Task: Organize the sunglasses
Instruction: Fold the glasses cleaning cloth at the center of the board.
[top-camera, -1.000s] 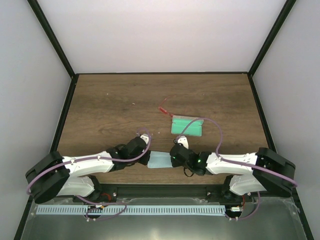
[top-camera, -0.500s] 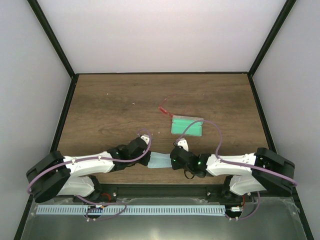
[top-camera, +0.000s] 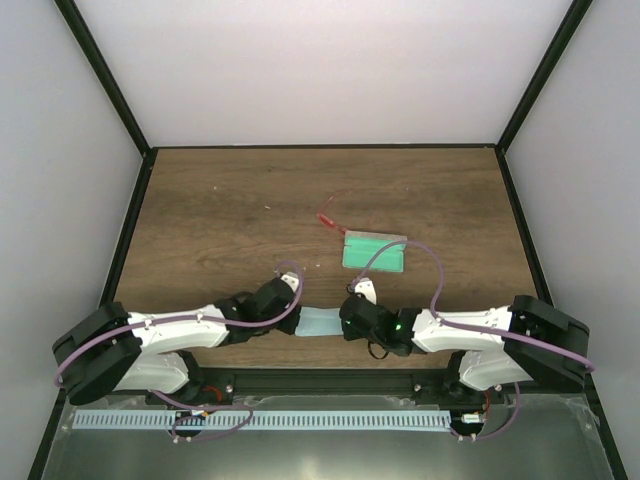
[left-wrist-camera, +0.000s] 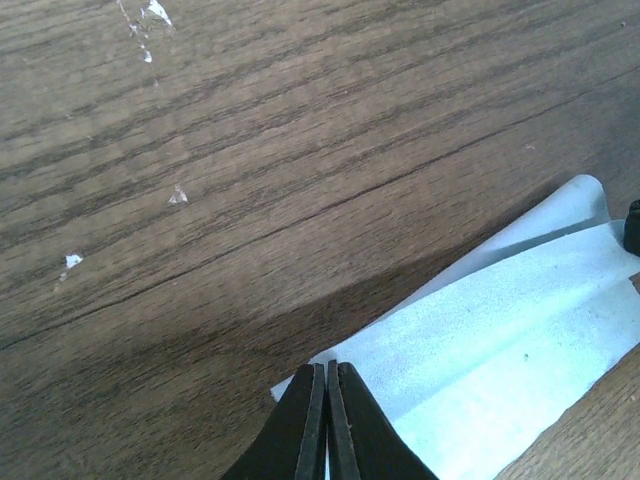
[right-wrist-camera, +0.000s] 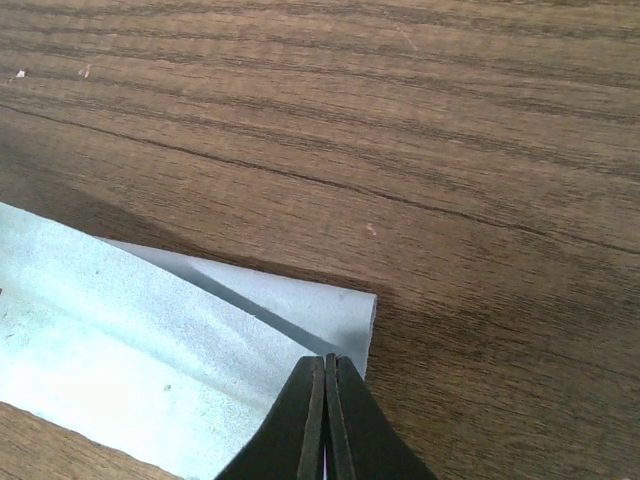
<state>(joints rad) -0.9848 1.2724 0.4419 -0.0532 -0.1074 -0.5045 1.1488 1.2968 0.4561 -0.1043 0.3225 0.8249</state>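
Left wrist view shows the left claw (left-wrist-camera: 327, 374) pressed together on the near corner of the pale blue cloth (left-wrist-camera: 480, 350), one layer doubled over another on the table (left-wrist-camera: 200, 150). At the cloth's opposite end, the right claw (right-wrist-camera: 325, 372) pinches its corner the same way. This looks like a two-handed fold, so both claws should probably travel level and together, keeping the cloth lightly taut so the edges meet square and neither corner slips free. Only the wrist views reveal the pinches and the doubled layer. Only the top external view shows the sunglasses (top-camera: 327, 217) lying well beyond the cloth, untouched, and the open green-lined case (top-camera: 374, 252) between them and the cloth's right end.
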